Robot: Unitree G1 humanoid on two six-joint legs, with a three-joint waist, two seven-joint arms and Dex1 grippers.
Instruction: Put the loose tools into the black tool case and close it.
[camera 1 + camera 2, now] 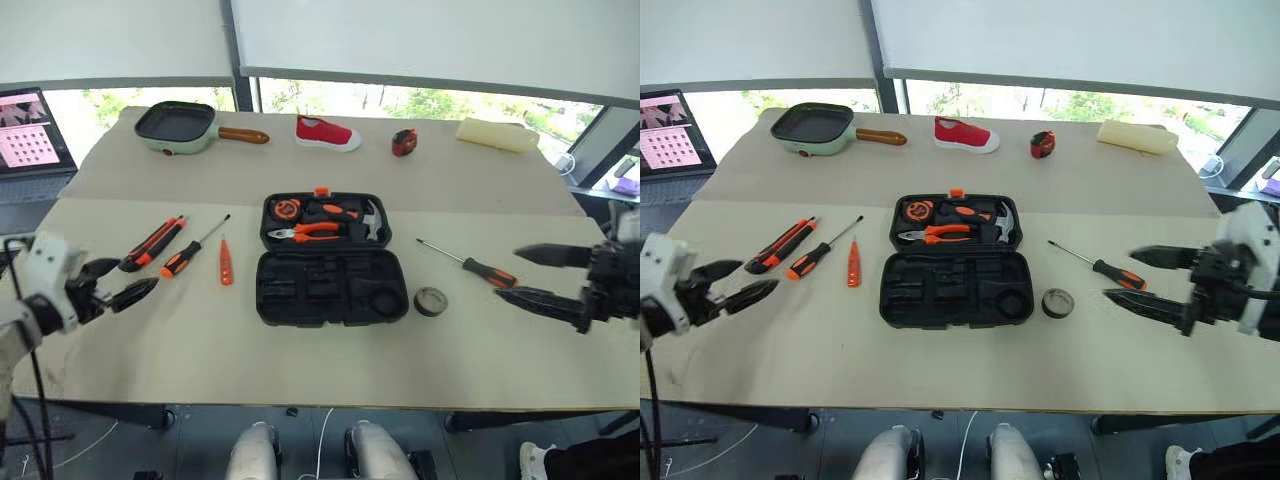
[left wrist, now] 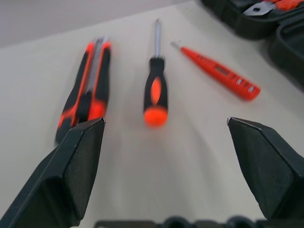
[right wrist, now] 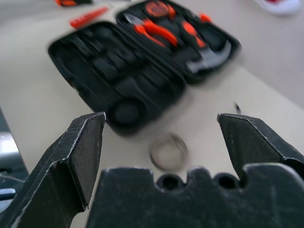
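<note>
The black tool case [image 1: 330,292] lies open at the table's middle; its far half holds pliers and a hammer, its near half shows bare recesses. To its left lie a black-orange knife-like tool [image 1: 152,243], a screwdriver [image 1: 190,252] and an orange tester pen [image 1: 226,264]. On the case's right are another screwdriver [image 1: 478,268] and a dark tape roll [image 1: 431,301]. My left gripper [image 1: 138,273] hovers open just short of the left tools. My right gripper [image 1: 506,272] is open beside the right screwdriver's handle, with the tape roll [image 3: 167,152] ahead of it.
Along the far edge stand a green pan [image 1: 178,126] with a wooden handle, a red shoe [image 1: 326,133], a red-and-black tape measure [image 1: 404,142] and a cream block [image 1: 497,134]. A laptop screen [image 1: 28,130] sits off the table's left.
</note>
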